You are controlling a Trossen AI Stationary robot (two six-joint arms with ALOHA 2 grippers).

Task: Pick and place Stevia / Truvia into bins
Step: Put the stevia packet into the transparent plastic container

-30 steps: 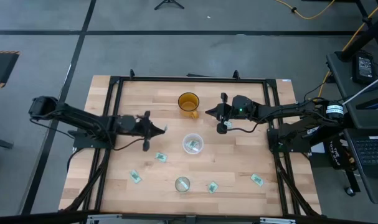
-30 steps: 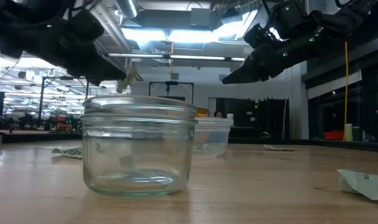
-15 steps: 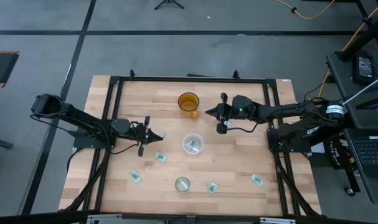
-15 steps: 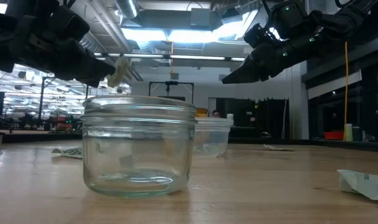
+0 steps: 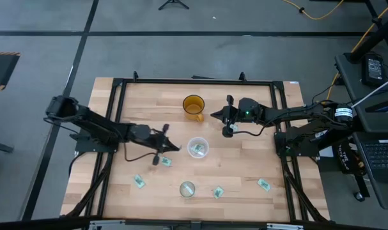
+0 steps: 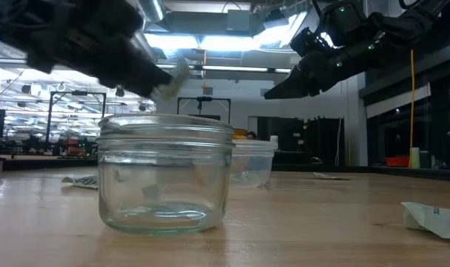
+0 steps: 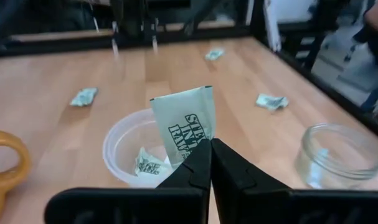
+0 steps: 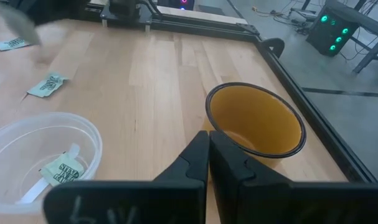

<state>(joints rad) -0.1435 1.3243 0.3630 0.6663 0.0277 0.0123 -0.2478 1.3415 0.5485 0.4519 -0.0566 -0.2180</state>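
My left gripper (image 5: 176, 148) is shut on a green-and-white Stevia sachet (image 7: 187, 124), just left of the wide whitish bin (image 5: 197, 147), which has a sachet (image 7: 148, 165) lying in it. The smaller glass bin (image 5: 188, 188) stands nearer the front edge. More sachets lie flat on the wood (image 5: 165, 162) (image 5: 139, 182) (image 5: 218, 191) (image 5: 264, 184). My right gripper (image 5: 214, 115) hangs shut and empty beside the orange cup (image 5: 194, 105). My left gripper pinches the sachet's one short end (image 7: 198, 151) between its two fingertips (image 7: 223, 163). The fingers come from the table's left, slanting a little downward. The sachet sticks out past the fingertips, lifted clear of the table, before the whitish bin's rim (image 7: 114, 140).
The orange cup (image 8: 254, 121) stands at the far middle, right in front of my right gripper (image 8: 208, 155). A black frame (image 5: 120, 86) borders the table's far and side edges. Two sachets lie between the bins and the right edge.
My left gripper has carried the sachet toward the table's right and near edge, up to the whitish bin, rolling a little on the way. It has stayed shut on the sachet, which has stayed clear of the table.
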